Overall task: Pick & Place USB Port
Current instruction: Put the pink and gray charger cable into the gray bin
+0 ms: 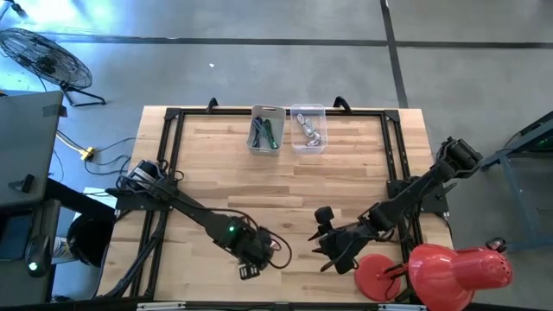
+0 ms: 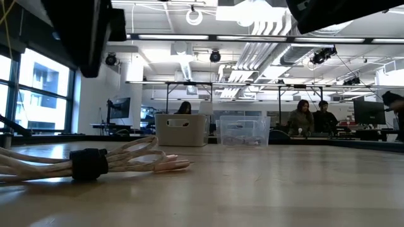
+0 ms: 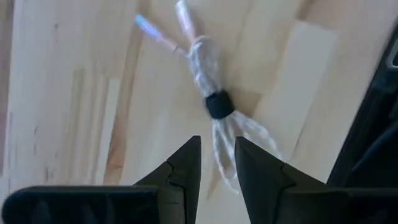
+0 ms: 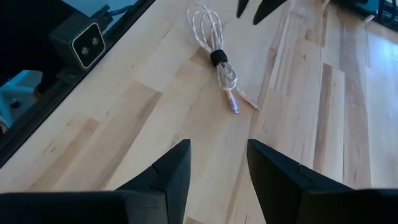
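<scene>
Wooden tabletop, near edge: I am watching the left gripper point(image 1: 251, 257) hanging low over the bundled USB cable point(image 3: 214, 106), fingers slightly parted, gripping nothing. Bare wood is lying open toward the far rim. Right gripper point(image 1: 328, 235) is waiting beside it, fingers apart. Far back, the grey bin point(image 1: 265, 130) and clear bin point(image 1: 308, 128) are holding cables.

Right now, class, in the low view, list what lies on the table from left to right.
Bundled white cable → opaque bin → clear bin.
</scene>
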`<action>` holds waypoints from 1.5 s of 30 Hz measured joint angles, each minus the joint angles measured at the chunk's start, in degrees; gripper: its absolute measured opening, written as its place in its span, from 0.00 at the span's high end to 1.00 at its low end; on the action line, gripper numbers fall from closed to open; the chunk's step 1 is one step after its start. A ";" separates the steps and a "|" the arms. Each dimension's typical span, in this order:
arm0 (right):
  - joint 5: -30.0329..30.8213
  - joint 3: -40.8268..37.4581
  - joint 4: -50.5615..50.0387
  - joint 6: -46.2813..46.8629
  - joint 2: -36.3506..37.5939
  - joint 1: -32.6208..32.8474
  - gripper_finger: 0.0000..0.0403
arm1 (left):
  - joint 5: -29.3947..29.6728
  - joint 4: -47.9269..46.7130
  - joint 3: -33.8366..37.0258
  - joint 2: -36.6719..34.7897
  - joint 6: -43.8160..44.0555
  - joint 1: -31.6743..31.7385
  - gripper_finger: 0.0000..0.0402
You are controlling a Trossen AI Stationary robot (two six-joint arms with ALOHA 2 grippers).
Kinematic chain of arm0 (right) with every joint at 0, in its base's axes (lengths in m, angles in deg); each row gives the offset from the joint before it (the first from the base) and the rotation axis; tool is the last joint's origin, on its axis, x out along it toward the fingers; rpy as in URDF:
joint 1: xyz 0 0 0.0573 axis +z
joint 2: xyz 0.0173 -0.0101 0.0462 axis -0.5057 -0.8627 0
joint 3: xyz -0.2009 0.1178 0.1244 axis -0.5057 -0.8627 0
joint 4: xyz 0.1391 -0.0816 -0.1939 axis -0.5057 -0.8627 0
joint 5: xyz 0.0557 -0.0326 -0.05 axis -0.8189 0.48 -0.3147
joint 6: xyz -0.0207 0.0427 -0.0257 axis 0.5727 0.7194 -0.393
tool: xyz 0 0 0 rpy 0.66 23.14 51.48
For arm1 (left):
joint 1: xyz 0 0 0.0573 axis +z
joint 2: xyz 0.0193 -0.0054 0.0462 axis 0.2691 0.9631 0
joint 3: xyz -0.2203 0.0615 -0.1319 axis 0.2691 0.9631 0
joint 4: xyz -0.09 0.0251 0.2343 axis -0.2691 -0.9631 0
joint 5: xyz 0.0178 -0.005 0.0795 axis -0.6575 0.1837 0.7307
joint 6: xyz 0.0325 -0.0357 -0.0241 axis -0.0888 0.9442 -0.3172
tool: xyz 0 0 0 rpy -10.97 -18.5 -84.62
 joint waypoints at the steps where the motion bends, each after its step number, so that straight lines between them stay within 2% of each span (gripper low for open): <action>1: 0.18 0.00 0.13 0.12 0.00 0.13 0.63 | 0.03 0.79 0.00 0.00 -0.91 0.00 0.76; 5: 1.04 0.00 0.14 0.05 0.00 0.36 0.63 | 1.51 1.25 0.00 -0.02 -3.02 -0.02 0.76; 10: 1.09 0.00 0.33 0.02 0.00 0.32 0.63 | 2.00 1.66 0.00 -0.02 -9.68 -0.02 0.76; 24: 0.95 0.00 0.46 0.01 0.00 0.32 0.63 | -0.38 2.42 2.60 -0.04 -9.43 -0.02 0.75; 29: 0.88 0.00 0.46 0.01 0.00 0.32 0.63 | -1.52 2.48 3.53 -0.04 -9.43 -0.02 0.67; 38: 0.87 0.00 0.45 -0.03 0.00 0.32 0.63 | 1.23 4.39 3.54 -0.04 -9.02 0.15 0.48; 45: 0.84 0.00 0.40 0.00 0.00 0.32 0.63 | 1.31 7.44 3.54 -0.08 -5.13 0.85 0.45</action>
